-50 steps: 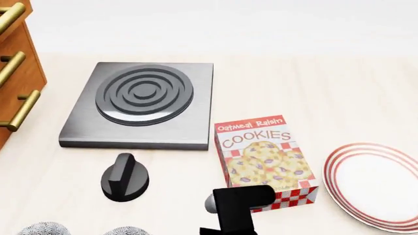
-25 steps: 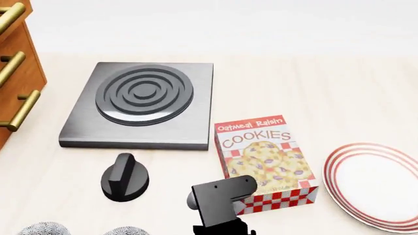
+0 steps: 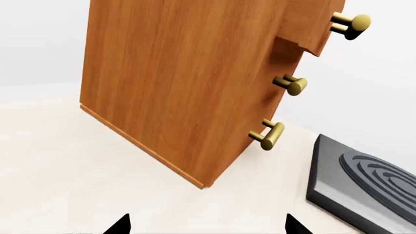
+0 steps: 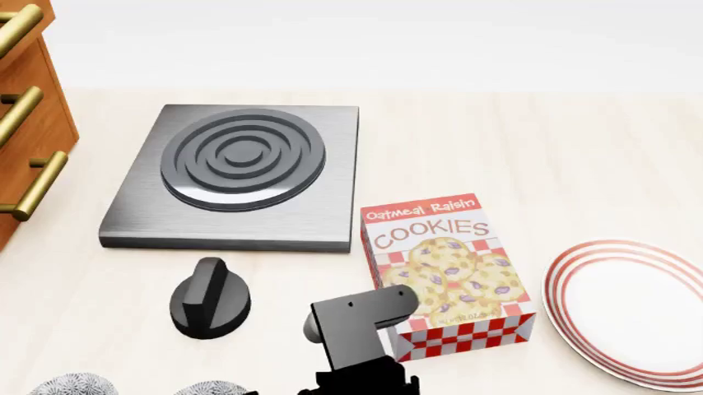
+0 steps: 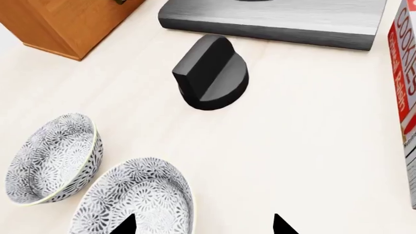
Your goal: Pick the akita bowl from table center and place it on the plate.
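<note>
Two alike akita bowls with a grey-black floral pattern stand side by side on the table. In the right wrist view one bowl (image 5: 133,200) lies close under my right gripper (image 5: 202,226) and the other bowl (image 5: 55,158) sits just beyond it. The right gripper is open and holds nothing, with one fingertip (image 5: 124,225) over the nearer bowl's inside and the other over bare table. In the head view only the bowls' tops (image 4: 72,383) show at the lower left edge. The red-ringed white plate (image 4: 631,309) lies at the far right. My left gripper (image 3: 206,226) is open over bare table.
A black knob (image 4: 209,298) sits just past the bowls, with a grey burner slab (image 4: 236,173) behind it. A cookies box (image 4: 445,271) lies between my right arm (image 4: 357,333) and the plate. A wooden drawer cabinet (image 3: 182,83) with brass handles stands at the left.
In the head view my right arm has swung left and slightly up, away from the cookies box and toward the bowls. Nothing on the table has moved.
</note>
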